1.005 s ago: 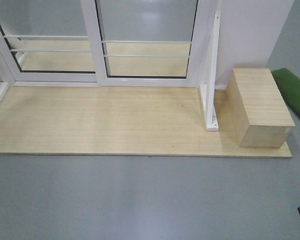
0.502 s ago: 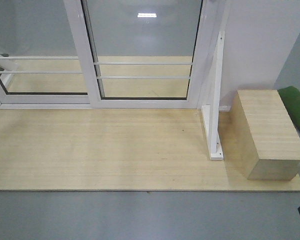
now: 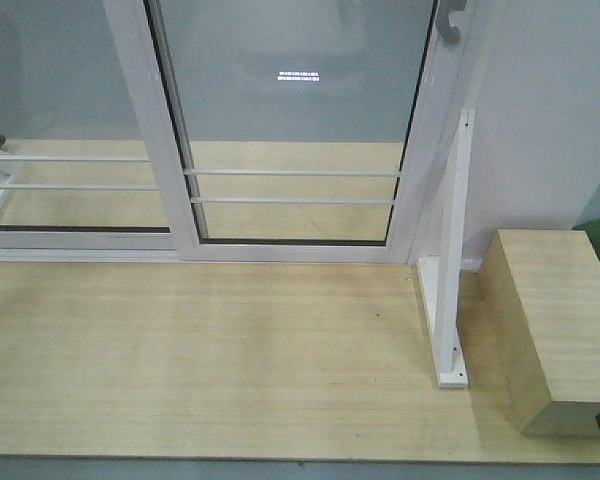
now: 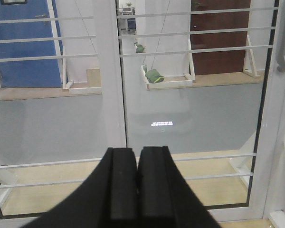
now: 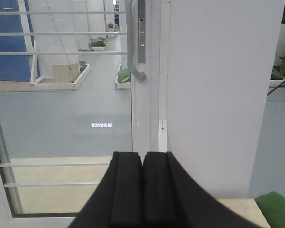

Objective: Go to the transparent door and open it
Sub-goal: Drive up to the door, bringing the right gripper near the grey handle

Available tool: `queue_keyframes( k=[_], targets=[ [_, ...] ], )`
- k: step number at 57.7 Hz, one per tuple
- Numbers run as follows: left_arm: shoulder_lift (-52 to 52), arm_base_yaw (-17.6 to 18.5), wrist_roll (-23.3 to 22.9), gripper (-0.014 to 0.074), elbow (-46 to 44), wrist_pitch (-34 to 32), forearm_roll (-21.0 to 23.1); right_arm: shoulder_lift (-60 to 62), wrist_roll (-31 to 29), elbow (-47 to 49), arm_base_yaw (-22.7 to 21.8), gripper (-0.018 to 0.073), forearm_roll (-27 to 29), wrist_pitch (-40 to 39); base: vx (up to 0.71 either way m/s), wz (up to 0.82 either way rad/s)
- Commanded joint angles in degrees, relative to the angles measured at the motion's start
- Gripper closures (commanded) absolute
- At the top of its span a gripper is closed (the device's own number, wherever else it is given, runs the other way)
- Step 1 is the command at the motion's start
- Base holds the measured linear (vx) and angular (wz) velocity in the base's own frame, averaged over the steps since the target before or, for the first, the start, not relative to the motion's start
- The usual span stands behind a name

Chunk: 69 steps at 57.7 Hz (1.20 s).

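The transparent door [image 3: 290, 110] is a white-framed glass panel with thin white horizontal bars, standing straight ahead on a wooden platform [image 3: 230, 350]. Its curved grey metal handle [image 3: 450, 20] shows at the panel's right edge, and also in the right wrist view [image 5: 135, 42] and at the far right of the left wrist view [image 4: 281, 42]. My left gripper [image 4: 137, 151] is shut and empty, facing the glass [image 4: 190, 95] near the post between the two panels. Shut and empty too, my right gripper [image 5: 142, 155] hangs below the handle and away from it.
A second white-framed glass panel [image 3: 60, 110] without a handle stands to the left. A white bracket post [image 3: 450, 270] and a wooden box [image 3: 555, 330] sit on the platform at the right, against a white wall [image 3: 550, 110].
The whole scene has come closer and lower in the front view: the door and platform fill more of the frame, and the handle's tip has come into view at the top.
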<state>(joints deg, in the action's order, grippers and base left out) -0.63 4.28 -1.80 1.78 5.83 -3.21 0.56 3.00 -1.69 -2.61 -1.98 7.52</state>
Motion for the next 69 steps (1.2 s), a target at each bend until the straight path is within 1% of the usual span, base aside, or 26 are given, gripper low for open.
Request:
queue_keyframes(
  k=[1,30,69],
  targets=[
    [-0.8,0.3,0.0,0.0603,0.9,-4.8,0.5,0.9,-0.5,-0.2,-0.2,0.0565,-0.3,-4.8,0.36,0.03],
    [-0.8,0.3,0.0,0.0603,0.9,-4.8,0.5,0.9,-0.5,-0.2,-0.2,0.0565,-0.3,-4.8,0.3,-0.01],
    [-0.8,0.3,0.0,0.0603,0.9,-4.8,0.5,0.9,-0.5,-0.2,-0.2,0.0565,-0.3,-4.8,0.16,-0.02]
  ],
)
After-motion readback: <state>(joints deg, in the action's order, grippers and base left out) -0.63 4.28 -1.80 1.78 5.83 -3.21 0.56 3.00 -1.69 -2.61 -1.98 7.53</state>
